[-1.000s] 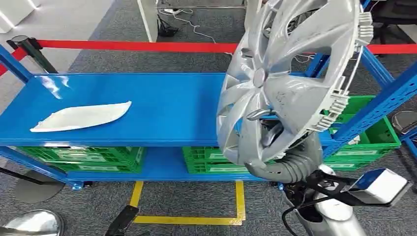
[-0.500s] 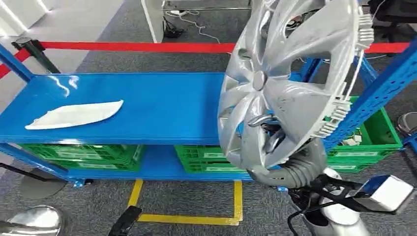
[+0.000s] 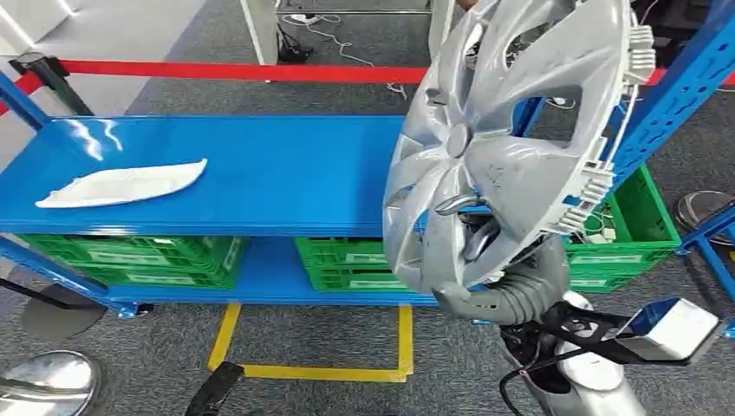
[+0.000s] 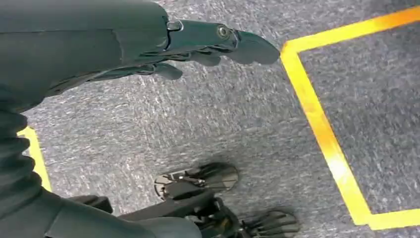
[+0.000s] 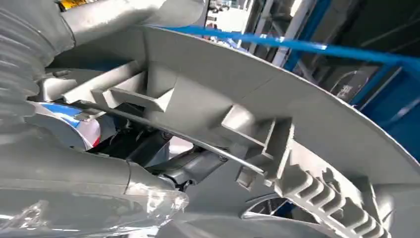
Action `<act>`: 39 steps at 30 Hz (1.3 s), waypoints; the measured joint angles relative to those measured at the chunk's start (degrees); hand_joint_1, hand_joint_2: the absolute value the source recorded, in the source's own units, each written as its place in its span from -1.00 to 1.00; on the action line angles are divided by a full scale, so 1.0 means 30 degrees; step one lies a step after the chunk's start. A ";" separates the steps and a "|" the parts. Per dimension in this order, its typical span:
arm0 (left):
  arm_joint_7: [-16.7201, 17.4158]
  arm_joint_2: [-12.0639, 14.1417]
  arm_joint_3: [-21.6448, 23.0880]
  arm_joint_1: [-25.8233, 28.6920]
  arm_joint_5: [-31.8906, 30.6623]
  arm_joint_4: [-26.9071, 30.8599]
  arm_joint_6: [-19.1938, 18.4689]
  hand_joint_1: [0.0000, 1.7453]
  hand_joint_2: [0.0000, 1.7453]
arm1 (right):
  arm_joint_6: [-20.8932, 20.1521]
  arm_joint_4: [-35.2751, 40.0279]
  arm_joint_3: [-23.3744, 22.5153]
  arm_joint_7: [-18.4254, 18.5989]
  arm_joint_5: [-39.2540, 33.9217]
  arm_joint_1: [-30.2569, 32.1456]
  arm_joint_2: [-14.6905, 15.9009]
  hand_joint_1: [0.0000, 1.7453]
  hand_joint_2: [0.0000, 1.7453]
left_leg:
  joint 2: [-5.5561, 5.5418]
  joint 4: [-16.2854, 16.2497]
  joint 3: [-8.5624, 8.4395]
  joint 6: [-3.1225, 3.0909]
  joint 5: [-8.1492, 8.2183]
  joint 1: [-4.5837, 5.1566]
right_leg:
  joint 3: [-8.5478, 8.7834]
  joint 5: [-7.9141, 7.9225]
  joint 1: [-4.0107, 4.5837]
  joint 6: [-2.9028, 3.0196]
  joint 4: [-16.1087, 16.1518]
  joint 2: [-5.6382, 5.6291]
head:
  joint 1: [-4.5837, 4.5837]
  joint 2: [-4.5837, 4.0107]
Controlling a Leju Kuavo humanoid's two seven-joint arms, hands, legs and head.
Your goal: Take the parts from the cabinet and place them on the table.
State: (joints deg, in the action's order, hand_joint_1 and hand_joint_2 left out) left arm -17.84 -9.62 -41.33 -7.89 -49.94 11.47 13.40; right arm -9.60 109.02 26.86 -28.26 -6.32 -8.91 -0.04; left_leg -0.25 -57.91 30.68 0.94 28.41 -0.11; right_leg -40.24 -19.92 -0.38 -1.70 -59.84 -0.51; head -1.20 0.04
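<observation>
A white curved part (image 3: 121, 184) lies on the blue shelf's (image 3: 286, 178) left side.

I see my left robot hand (image 4: 198, 47) hanging over grey carpet (image 4: 208, 124) — dark fingers (image 4: 247, 44) apart, holding nothing — beside yellow tape lines (image 4: 322, 129).

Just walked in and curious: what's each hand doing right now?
Left hand: hanging over the floor, holding nothing, fingers apart, open.
Right hand: holding the hubcap.
</observation>
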 joint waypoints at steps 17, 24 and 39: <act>0.0124 -0.0037 -0.0051 0.0127 0.0204 0.0000 0.0007 -1.00 1.00 | -0.0117 0.0000 -0.0021 0.0058 -0.0175 -0.0467 0.0022 1.00 1.00 | 0.0058 0.0240 0.2172 0.0180 -0.2710 -0.0144 | 0.3020 -0.2759 0.0344 0.0245 0.0257 0.0008 | 0.0211 0.0000; 0.0153 0.0044 -0.0131 0.0112 0.0262 0.0000 0.0007 -1.00 1.00 | -0.0058 -0.0139 -0.0277 0.0102 -0.0211 -0.0713 0.0022 1.00 1.00 | 0.0028 -0.5074 0.3742 0.0665 0.1042 -0.0177 | 0.1795 -0.1306 0.0117 0.0670 0.0698 0.0129 | 0.0124 0.0000; 0.0146 0.0044 -0.0138 0.0038 0.0022 0.0007 0.0065 -1.00 1.00 | 0.0000 -0.0153 -0.0627 0.0095 -0.0218 -0.0356 0.0160 1.00 1.00 | 0.0014 0.0703 0.0321 -0.0553 -0.1068 -0.0061 | -0.0161 -0.2105 0.0062 -0.0389 -0.1188 0.0135 | 0.0284 0.0000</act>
State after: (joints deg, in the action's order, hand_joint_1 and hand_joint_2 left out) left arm -17.40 -9.49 -41.75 -7.77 -49.88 11.50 13.59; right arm -9.60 108.56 24.98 -27.98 -6.97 -9.97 0.44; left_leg -0.20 -55.80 31.64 -0.72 25.20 -0.29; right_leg -40.72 -26.23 -0.19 -2.86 -63.40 -0.10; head -0.35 0.04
